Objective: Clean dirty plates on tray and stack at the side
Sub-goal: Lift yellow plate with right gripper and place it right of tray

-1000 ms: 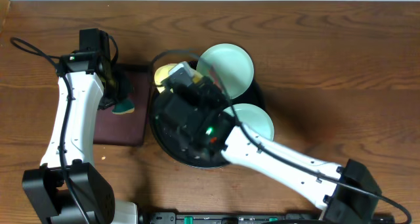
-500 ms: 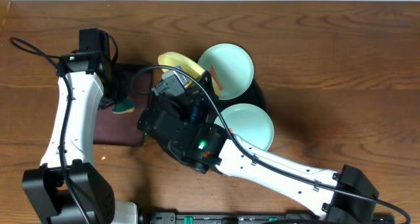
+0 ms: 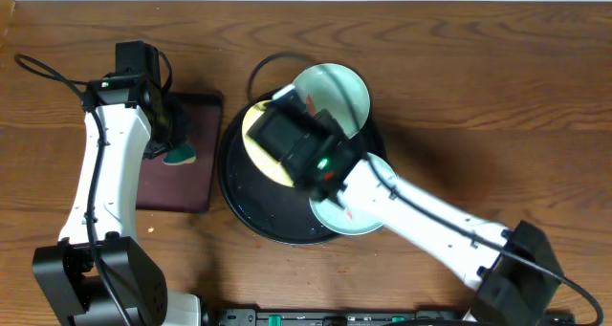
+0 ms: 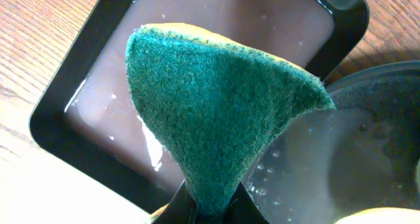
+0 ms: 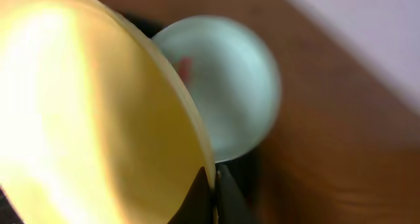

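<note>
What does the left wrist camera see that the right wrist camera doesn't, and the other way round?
Only the left wrist view: a green sponge pinched in the left gripper, with a rectangular tray with a wet brownish bottom beyond it.
Only the right wrist view: the right gripper holding the yellow plate by its rim, and behind it a mint plate with a red smear.
Both: the yellow plate (just its edge in the left view), part of the round black tray and the wooden table.
</note>
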`<state>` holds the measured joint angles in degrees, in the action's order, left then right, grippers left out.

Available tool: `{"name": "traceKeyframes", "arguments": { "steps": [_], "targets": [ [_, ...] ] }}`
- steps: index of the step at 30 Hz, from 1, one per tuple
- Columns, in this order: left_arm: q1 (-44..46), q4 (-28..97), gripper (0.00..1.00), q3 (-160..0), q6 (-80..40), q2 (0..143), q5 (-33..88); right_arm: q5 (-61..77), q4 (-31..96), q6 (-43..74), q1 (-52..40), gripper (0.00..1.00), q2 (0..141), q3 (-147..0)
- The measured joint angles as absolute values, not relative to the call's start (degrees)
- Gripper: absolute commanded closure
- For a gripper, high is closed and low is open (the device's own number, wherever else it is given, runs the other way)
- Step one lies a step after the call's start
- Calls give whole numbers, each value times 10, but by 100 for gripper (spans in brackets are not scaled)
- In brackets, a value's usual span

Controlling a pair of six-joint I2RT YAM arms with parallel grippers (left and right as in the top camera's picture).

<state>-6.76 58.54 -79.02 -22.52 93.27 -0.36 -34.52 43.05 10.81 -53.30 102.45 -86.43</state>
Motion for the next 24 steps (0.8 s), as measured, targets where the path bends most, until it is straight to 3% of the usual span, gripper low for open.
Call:
{"name": "traceKeyframes", "arguments": {
  "steps": [10,24],
  "targets": [
    [-68,585,93,-790,-225,933,-4,27,466,129,-288,99,961,-865],
    [-68,585,93,-790,-225,933,-3,79,553,136,19,99,980,-842]
  ]
}}
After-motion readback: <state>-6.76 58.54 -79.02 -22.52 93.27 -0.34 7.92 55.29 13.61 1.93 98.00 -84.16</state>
